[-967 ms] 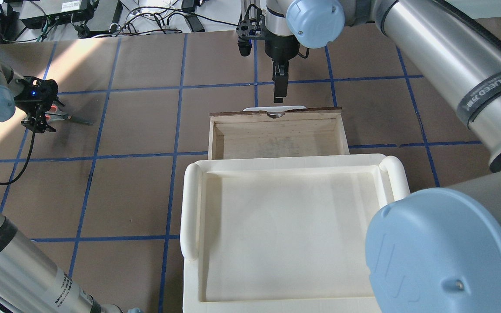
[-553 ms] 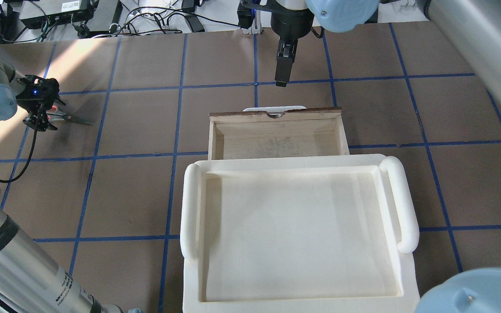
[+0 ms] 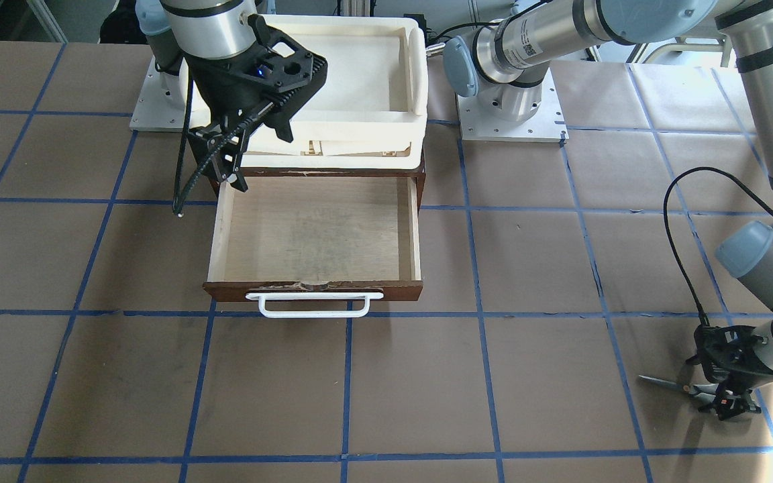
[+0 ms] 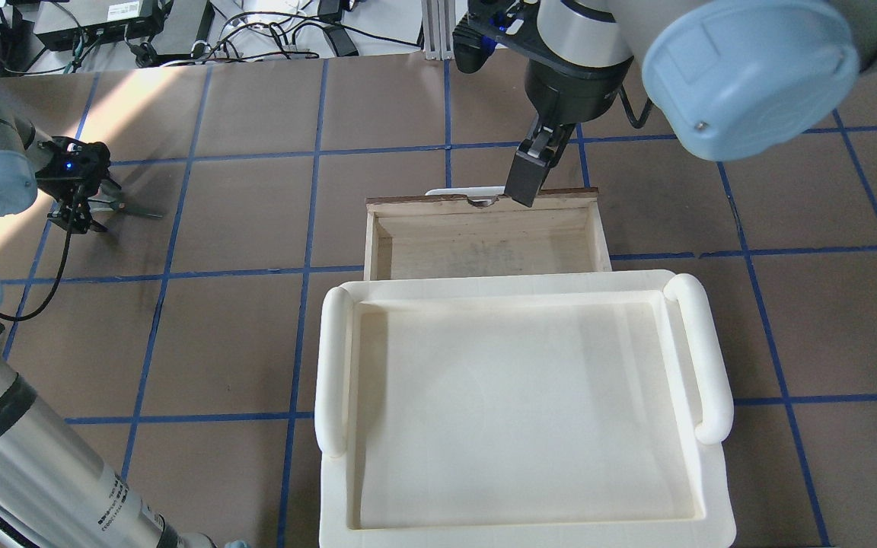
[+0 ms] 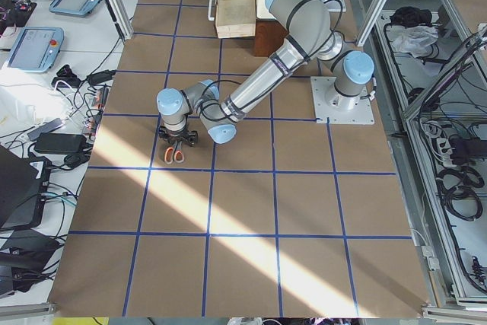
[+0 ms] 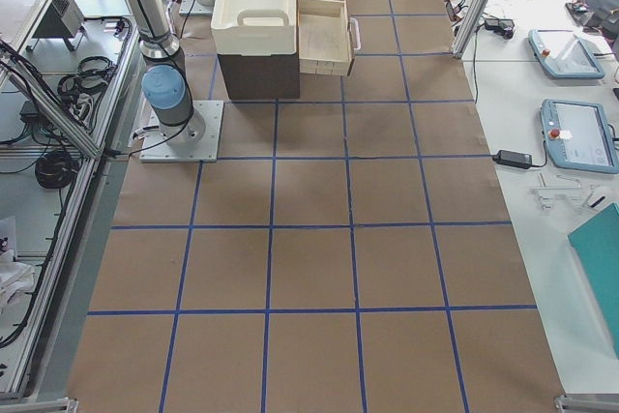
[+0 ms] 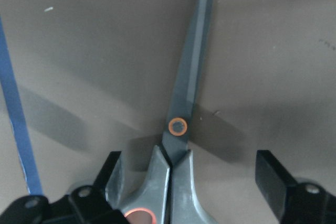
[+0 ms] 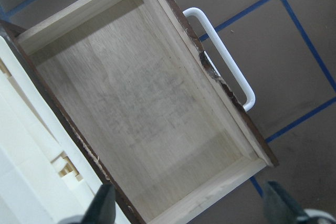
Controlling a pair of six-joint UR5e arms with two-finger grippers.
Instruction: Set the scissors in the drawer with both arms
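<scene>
On the bench (image 4: 240,228) at ten o'clock the scissors (image 7: 193,72) still lie inside my spread left tool (image 7: 190,170), while my spread right tool (image 4: 522,190) has swung back over the opened drawer (image 3: 313,228), so pickup comes next.

Overhead and front views opposite, drawer (image 4: 484,243) in both; wrist cameras close.

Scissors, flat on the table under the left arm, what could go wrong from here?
The scissors lie flat between the left gripper's open jaws, so closing might skid them away or catch one handle loop, leaving them tilted. The right gripper hangs above the open drawer, so the two could collide at the drop.
</scene>
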